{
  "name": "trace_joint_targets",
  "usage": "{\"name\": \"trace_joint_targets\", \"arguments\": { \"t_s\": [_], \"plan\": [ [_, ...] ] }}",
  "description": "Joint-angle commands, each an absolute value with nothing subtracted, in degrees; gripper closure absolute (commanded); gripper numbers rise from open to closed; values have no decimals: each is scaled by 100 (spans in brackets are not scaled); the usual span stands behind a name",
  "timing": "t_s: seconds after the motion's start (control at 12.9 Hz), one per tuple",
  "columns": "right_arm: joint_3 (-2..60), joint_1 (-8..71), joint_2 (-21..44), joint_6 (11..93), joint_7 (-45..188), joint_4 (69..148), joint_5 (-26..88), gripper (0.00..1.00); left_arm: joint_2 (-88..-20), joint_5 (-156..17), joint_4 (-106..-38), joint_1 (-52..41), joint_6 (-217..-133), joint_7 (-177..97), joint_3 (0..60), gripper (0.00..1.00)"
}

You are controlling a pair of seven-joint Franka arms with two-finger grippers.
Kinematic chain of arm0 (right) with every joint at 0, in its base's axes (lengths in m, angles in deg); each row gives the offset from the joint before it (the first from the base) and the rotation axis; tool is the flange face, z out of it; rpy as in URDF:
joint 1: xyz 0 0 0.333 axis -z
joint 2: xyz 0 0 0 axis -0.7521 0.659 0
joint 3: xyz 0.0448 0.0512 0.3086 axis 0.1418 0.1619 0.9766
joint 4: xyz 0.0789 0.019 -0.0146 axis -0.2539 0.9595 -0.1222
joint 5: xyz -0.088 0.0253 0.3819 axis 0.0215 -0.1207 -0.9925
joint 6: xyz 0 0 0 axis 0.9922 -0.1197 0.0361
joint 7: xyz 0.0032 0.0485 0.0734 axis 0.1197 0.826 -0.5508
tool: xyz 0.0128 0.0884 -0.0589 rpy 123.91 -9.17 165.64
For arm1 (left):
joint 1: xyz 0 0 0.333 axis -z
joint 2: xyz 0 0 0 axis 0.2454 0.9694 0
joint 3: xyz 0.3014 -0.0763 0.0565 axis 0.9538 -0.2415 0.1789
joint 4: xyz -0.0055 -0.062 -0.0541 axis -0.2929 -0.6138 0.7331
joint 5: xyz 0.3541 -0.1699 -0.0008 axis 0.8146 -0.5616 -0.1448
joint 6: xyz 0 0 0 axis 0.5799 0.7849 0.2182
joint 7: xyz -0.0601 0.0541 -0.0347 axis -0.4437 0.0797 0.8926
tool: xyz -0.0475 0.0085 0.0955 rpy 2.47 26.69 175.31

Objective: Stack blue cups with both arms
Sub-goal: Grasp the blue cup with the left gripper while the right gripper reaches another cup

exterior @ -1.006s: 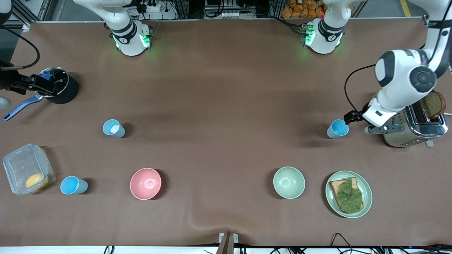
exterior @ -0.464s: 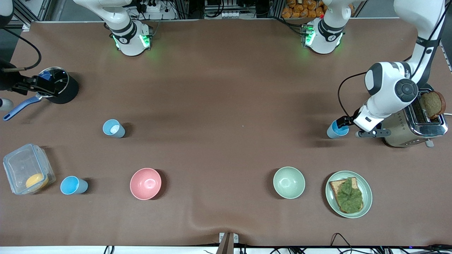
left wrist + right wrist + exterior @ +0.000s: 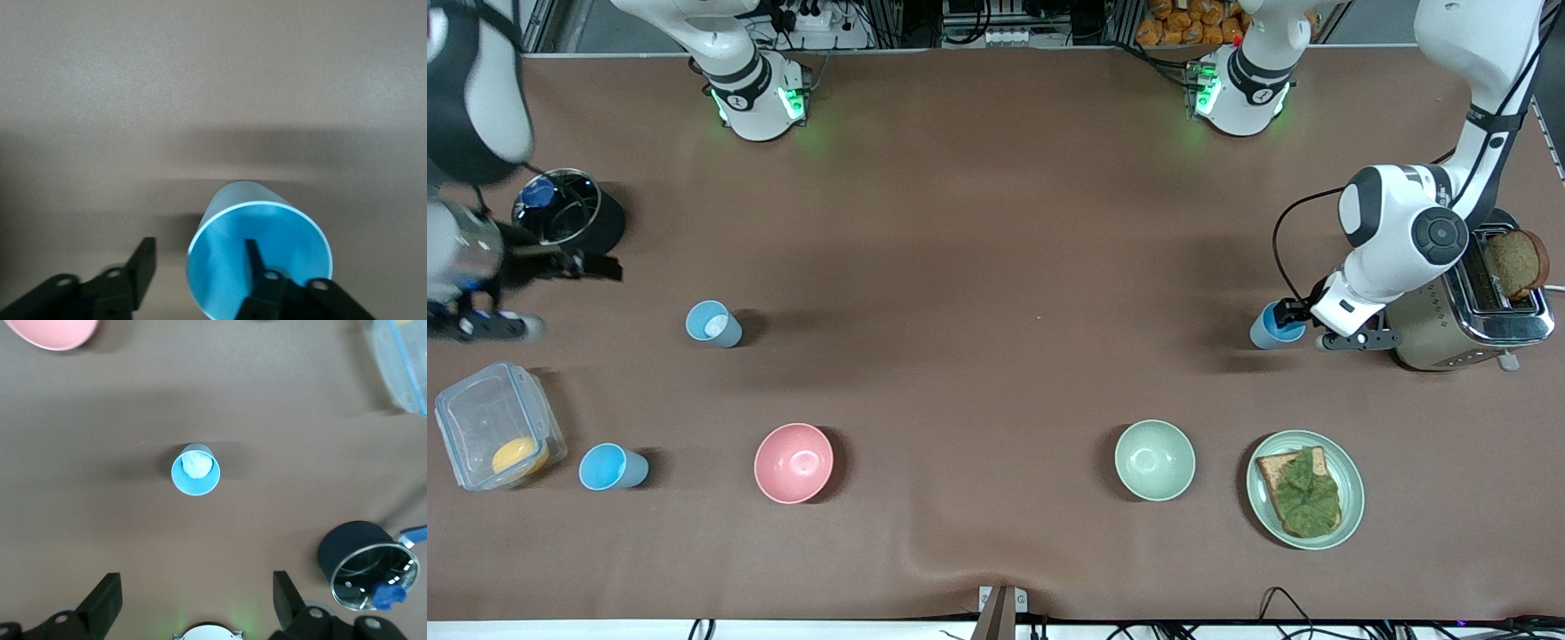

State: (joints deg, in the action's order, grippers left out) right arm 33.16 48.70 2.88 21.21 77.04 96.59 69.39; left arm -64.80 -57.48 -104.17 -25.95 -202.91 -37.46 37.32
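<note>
Three light-blue cups stand on the brown table. One cup [image 3: 1273, 327] [image 3: 260, 263] is beside the toaster, and my left gripper [image 3: 1288, 313] [image 3: 198, 250] straddles its rim. One finger is inside the cup and the other [image 3: 143, 261] is outside it, a gap off the wall. A second cup [image 3: 713, 324] [image 3: 195, 471] has something white in it. My right gripper [image 3: 600, 266] [image 3: 193, 600] hangs wide open over the table between that cup and the pot. The third cup [image 3: 612, 468] stands next to the clear box.
A black pot with a glass lid [image 3: 560, 213] [image 3: 365, 567] and a clear lidded box [image 3: 494, 436] sit at the right arm's end. A pink bowl [image 3: 793, 462], a green bowl [image 3: 1154, 460] and a plate with toast [image 3: 1304, 489] lie nearer the camera. A toaster [image 3: 1467, 316] stands by the left arm.
My left gripper came down over the cup's rim and its jaws narrowed. My right arm left the pot and moved toward the cup with the white thing.
</note>
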Motion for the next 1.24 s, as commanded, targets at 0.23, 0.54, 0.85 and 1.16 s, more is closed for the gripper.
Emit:
{"name": "trace_joint_targets", "arguments": {
  "t_s": [0.23, 0.54, 0.85, 1.16],
  "plan": [
    [3300, 4913, 515, 4328, 7617, 11321, 6997, 0, -6431, -5756, -10377, -2625, -20397, -3746, 3674, 100],
    [3300, 5228, 760, 5121, 6916, 11790, 7006, 0, -6606, -5756, -10351, -2590, -20379, -3807, 3604, 100],
    [3309, 5343, 875, 5580, 6606, 12194, 6997, 0, -6809, -5782, -10307, -2590, -20309, -4516, 3140, 100],
    [3318, 5326, 1147, 5580, 6606, 12212, 6962, 0, -7081, -5765, -9676, -2590, -19213, -4924, 2936, 100]
  ]
}}
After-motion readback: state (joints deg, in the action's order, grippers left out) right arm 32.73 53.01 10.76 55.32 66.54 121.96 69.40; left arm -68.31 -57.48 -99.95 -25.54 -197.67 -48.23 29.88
